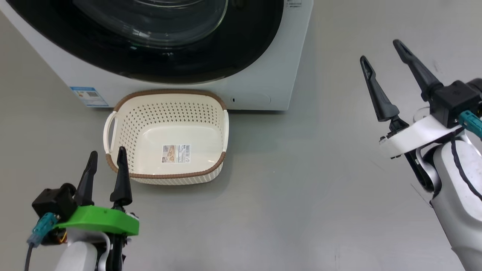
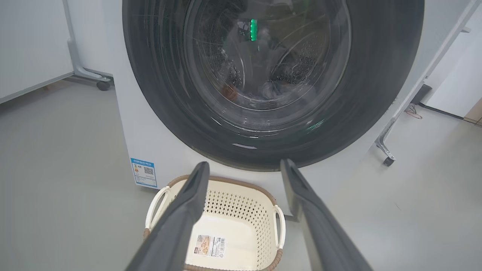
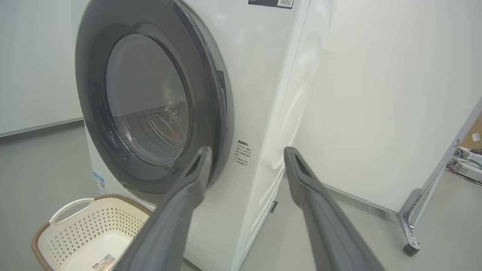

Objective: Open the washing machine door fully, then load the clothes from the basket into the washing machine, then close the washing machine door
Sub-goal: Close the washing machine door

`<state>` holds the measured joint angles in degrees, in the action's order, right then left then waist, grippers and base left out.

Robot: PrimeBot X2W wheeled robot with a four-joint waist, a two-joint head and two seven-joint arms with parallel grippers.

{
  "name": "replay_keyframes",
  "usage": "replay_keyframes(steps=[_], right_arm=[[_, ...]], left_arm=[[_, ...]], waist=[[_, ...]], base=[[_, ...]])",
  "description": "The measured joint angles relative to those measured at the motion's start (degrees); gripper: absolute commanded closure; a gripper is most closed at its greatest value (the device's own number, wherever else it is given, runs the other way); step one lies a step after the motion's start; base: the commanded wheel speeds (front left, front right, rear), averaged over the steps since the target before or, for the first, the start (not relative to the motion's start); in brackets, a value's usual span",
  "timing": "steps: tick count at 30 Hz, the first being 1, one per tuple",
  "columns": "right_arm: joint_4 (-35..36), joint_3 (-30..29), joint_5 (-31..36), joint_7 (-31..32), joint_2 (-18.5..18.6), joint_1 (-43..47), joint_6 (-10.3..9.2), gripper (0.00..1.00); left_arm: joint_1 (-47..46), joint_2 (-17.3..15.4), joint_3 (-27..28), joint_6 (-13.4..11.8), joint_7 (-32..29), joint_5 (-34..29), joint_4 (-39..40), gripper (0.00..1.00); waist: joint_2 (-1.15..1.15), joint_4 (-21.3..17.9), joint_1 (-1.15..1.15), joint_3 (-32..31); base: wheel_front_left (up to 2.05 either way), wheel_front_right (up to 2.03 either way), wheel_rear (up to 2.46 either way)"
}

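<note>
Found round black-rimmed glass washing machine door (image 3: 150,109) flush against big white front-loading washing machine (image 3: 263,75); likely clothes (image 2: 272,89) behind glass. Noted small cream perforated basket (image 1: 169,91) just in front, empty. Logged left gripper (image 1: 107,150) and right gripper (image 1: 380,49) spread wide, empty. Cannot confirm latch; may swing open if uncaught.

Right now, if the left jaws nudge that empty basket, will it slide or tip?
Probably slides: the basket is empty perforated plastic, so likely light, and the floor looks smooth. Tipping seems unlikely; it sits low and wide. Its thin walls may flex a little.
</note>
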<state>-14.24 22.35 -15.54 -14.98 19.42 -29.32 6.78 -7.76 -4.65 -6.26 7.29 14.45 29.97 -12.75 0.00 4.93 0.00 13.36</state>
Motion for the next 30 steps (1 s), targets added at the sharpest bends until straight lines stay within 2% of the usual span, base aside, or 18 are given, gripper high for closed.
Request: replay_keyframes(steps=[10,16,24,30], right_arm=[[0.88,-4.57,-0.02,0.00,1.19,12.98,-0.48,0.00],[2.65,-8.28,-0.11,0.01,1.27,19.76,-1.92,0.00],[4.36,-13.44,-1.20,0.01,-1.31,28.27,-3.42,0.00],[5.36,-15.80,-1.02,0.02,-2.78,32.93,-3.50,0.00]], left_arm=[[7.05,-1.01,1.21,0.00,0.00,-5.72,-1.77,0.00],[9.69,-1.05,1.55,0.00,0.00,-7.55,-1.80,0.00],[11.50,-0.13,2.52,0.00,0.00,-8.98,-0.04,0.00],[13.41,-0.05,3.36,0.00,0.00,-9.54,0.63,0.00]], waist=[[0.00,-4.23,0.00,-7.70],[0.00,-6.68,0.00,-11.48],[0.00,-8.35,0.00,-14.07],[0.00,-8.29,0.00,-14.57]], base=[[0.00,0.00,0.00],[0.00,0.00,0.00],[0.00,0.00,0.00],[0.00,0.00,0.00]])
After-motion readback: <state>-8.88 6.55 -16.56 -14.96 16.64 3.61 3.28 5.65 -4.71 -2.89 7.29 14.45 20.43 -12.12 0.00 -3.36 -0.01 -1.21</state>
